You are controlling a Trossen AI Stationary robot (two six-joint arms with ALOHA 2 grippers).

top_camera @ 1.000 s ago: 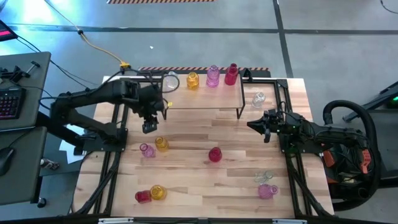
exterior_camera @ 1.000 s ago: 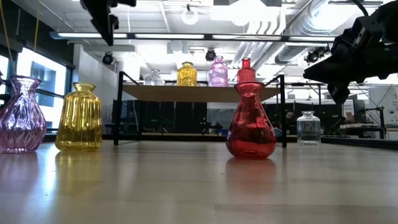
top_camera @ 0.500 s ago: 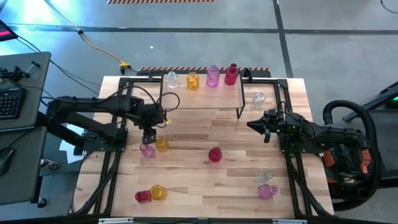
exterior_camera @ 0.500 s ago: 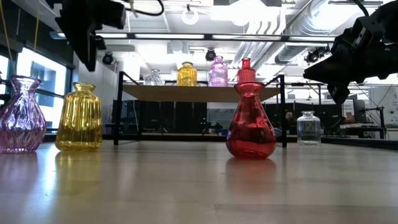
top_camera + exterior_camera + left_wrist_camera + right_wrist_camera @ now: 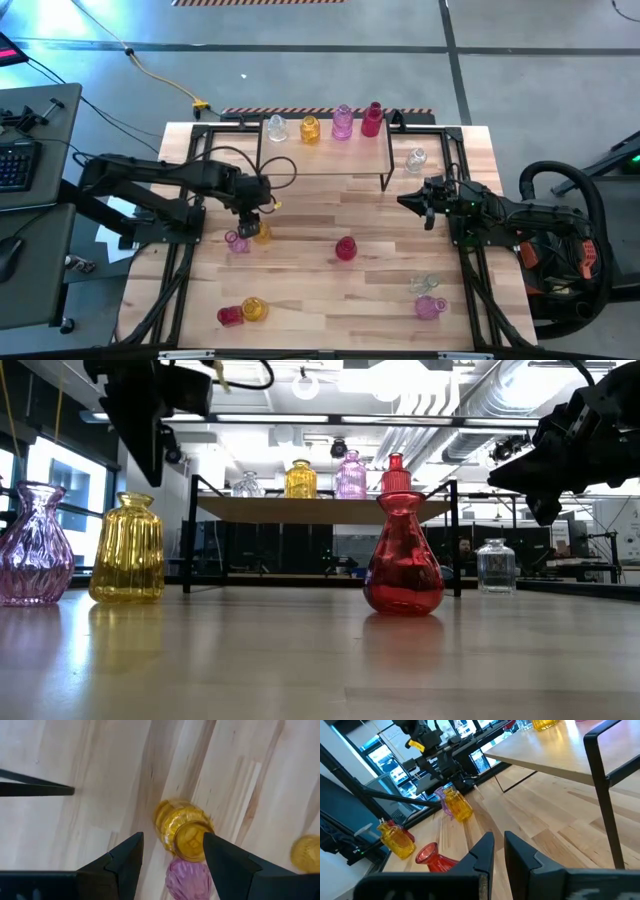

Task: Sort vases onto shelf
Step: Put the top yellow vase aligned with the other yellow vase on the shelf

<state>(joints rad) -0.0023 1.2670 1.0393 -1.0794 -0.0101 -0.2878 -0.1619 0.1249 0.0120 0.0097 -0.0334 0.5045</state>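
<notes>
Above the yellow vase [image 5: 181,830] standing beside a pink one [image 5: 188,879] on the worktop [image 5: 330,290], the left hand [image 5: 172,857] hangs half-open and empty, ready to pinch its narrow neck gently, since the ribbed glass looks slick, light and breakable.

The table [image 5: 330,290] is pale wood planking with visible grain, faintly glossy in the low view. Between the left gripper [image 5: 172,855]'s matt black fingers [image 5: 122,862] stands a ribbed amber glass vase [image 5: 182,832], translucent and shiny; just beside it is a pink glass vase [image 5: 187,880], also ribbed. The red glass vase [image 5: 403,555] is smooth and highly glossy. The shelf [image 5: 320,508] has a light, matt wooden top on thin black metal legs.
</notes>
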